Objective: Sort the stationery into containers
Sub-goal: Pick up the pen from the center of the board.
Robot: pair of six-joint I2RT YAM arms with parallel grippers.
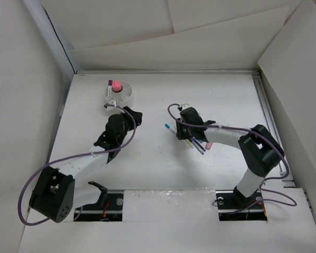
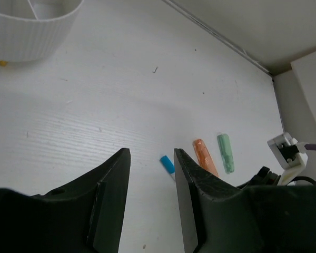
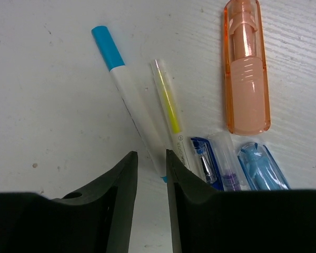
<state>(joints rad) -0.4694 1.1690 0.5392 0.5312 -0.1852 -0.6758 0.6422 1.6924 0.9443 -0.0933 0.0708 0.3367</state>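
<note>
While pen [image 3: 130,103] lies flat, blue cap pointing away | right hand [image 3: 150,159] narrowly parted at its tail

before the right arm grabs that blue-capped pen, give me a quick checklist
1. right gripper jaws apart: ok
2. blue-capped pen centred in the gap: cannot tell, its end sits at one finger's edge
3. neighbours clear of that pen: not ok, the yellow pen lies right beside it
4. left gripper empty and out of the way: ok, open, nothing between its jaws
5. white cup upright: ok, a pink-capped glue stick stands in it
</note>
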